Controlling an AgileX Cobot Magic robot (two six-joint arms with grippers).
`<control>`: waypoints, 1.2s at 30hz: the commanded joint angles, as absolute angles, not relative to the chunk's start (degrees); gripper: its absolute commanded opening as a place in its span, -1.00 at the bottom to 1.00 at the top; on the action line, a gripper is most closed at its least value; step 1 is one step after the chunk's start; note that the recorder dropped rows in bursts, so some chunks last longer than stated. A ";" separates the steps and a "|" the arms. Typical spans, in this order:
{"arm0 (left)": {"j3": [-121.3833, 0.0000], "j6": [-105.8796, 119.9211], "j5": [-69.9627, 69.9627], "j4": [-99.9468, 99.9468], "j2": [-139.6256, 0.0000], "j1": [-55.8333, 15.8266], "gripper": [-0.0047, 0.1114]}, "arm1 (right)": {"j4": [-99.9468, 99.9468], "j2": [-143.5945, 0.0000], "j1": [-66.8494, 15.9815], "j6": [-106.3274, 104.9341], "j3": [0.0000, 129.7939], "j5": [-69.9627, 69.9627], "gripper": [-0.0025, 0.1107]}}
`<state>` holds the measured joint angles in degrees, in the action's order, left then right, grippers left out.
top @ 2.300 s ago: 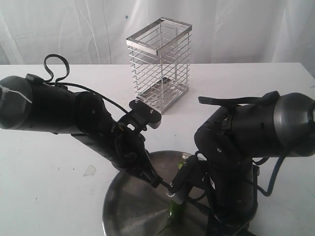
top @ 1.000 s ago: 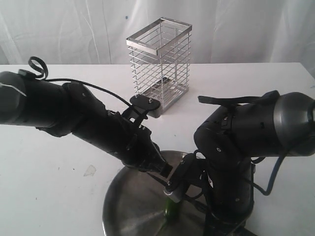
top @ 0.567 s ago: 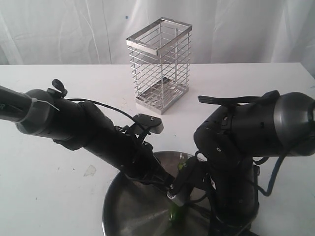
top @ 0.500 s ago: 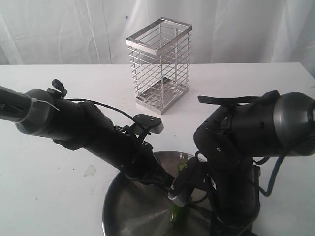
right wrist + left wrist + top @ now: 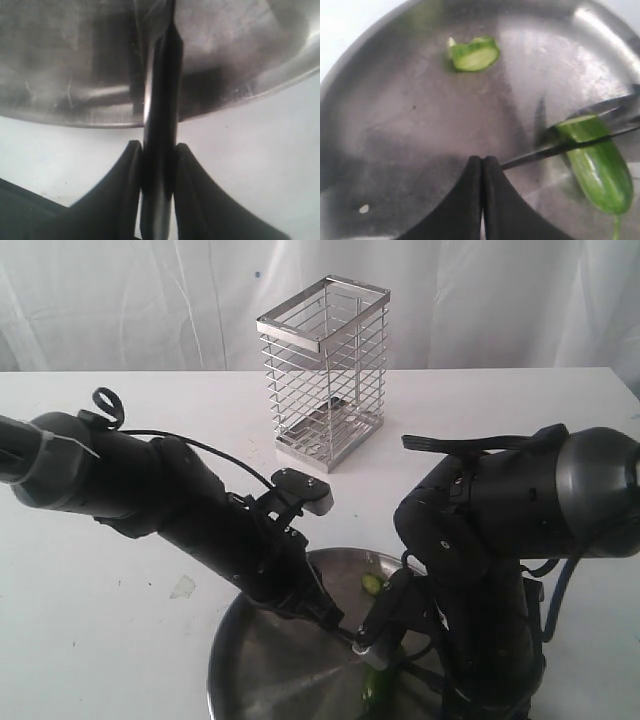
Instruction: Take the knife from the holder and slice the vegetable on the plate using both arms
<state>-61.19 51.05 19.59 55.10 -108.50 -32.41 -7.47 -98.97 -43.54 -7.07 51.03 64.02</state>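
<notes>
The steel plate (image 5: 270,660) lies at the front of the table. On it are the green vegetable (image 5: 597,167) and a cut-off end piece (image 5: 472,54), pale inside. In the exterior view the vegetable (image 5: 378,685) lies near the front rim and the cut piece (image 5: 372,585) farther back. My right gripper (image 5: 156,145) is shut on the knife's black handle (image 5: 160,165). The thin black blade (image 5: 560,146) lies across the vegetable's cut end. My left gripper (image 5: 482,159) is shut and empty, its tip just beside the blade's point. The wire holder (image 5: 325,370) stands empty behind.
Both black arms crowd over the plate, the left gripper (image 5: 338,623) and right gripper (image 5: 368,648) almost touching. The white table (image 5: 120,640) is backed by a white curtain. A small pale scrap (image 5: 182,587) lies left of the plate.
The right gripper has moved the knife a little; the vegetable is still near the plate's near rim. The left arm has shifted a little while its shut tip stays on the plate.
</notes>
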 commanded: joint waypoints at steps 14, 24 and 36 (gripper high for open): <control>-60.40 51.11 40.09 53.84 -99.40 -30.57 -0.61 | -7.99 -98.76 -43.42 -7.14 51.40 64.54 -0.96; -50.63 51.64 16.02 62.66 -99.40 -41.23 0.17 | -7.99 -98.76 -43.42 -6.91 51.40 64.54 -0.96; -47.17 56.15 6.25 70.57 -99.40 -47.90 0.18 | -7.99 -98.76 -43.42 -6.91 51.40 62.87 -0.96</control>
